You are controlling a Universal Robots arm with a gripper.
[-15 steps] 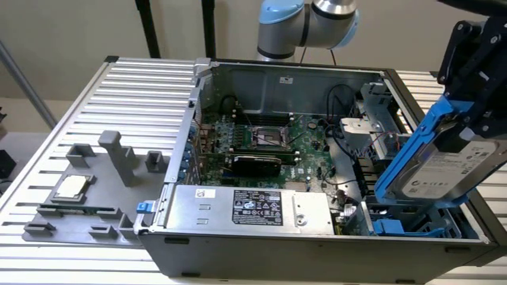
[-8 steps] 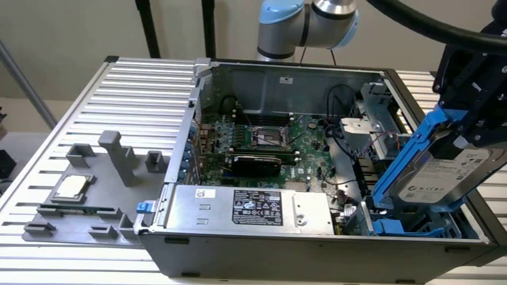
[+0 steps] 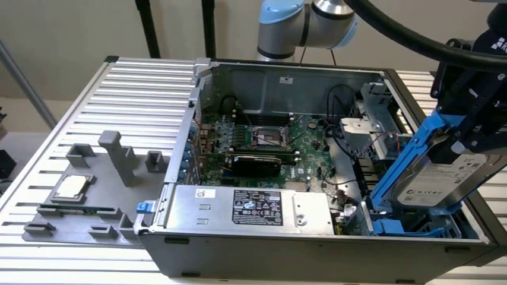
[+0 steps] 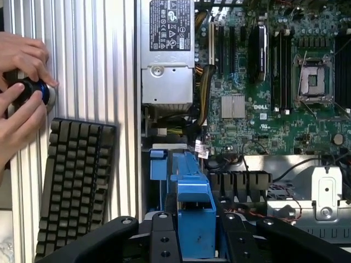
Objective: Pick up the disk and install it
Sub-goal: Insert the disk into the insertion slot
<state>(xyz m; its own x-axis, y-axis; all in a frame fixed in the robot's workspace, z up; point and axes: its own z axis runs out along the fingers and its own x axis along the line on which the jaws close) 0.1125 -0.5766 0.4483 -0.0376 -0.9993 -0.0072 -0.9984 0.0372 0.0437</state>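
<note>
Gripper (image 3: pixel 467 142) clamped on disk (image 3: pixel 443 178) — blue rail pinched between pads. Disk tilted, lower end at blue bay (image 3: pixel 404 227), case (image 3: pixel 317 255) corner on exterior view's right, beside power supply (image 3: pixel 246 208). Risks, judged: tilt jams rail on bay edge; cables (image 4: pixel 200 104) nearby snag — disk could slip in grip.

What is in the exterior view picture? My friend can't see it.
The robot's end effector holds the disk, tilted, with its lower end at a blue bay at the exterior view's right of an open computer case. The case lies on a slatted metal table, with a grey fixture beside it.
</note>
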